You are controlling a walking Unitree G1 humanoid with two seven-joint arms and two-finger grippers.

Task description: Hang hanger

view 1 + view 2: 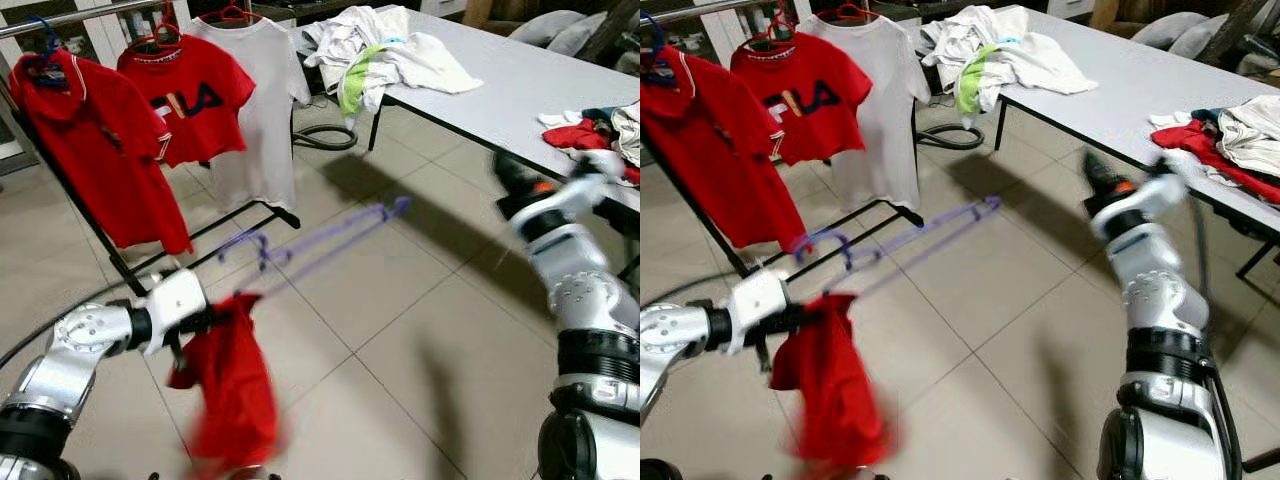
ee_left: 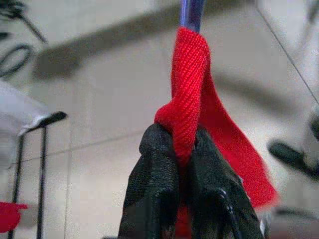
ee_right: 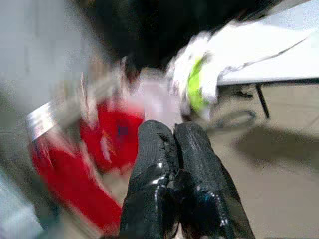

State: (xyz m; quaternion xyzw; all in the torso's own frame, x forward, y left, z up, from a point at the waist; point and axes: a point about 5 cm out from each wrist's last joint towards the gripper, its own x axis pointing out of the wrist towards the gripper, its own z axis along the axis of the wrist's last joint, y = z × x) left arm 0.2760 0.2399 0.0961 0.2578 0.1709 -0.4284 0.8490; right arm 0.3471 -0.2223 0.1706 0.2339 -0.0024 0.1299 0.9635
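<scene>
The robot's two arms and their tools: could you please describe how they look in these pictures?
Both arms are built of rounded silver segments joined by black rings, the left arm ending in a white cuff. The right arm shows a small orange mark near its wrist. Each tool, left tool and right tool, has two long, thick black fingers with a slightly glossy, textured surface.

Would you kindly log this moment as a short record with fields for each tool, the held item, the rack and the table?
left tool: shut on the red garment, out over the tiled floor
held item: red garment draped on a purple hanger, blurred
right tool: shut, empty, raised near the table
rack: two red shirts and a white shirt hanging
table: piled clothes
</scene>
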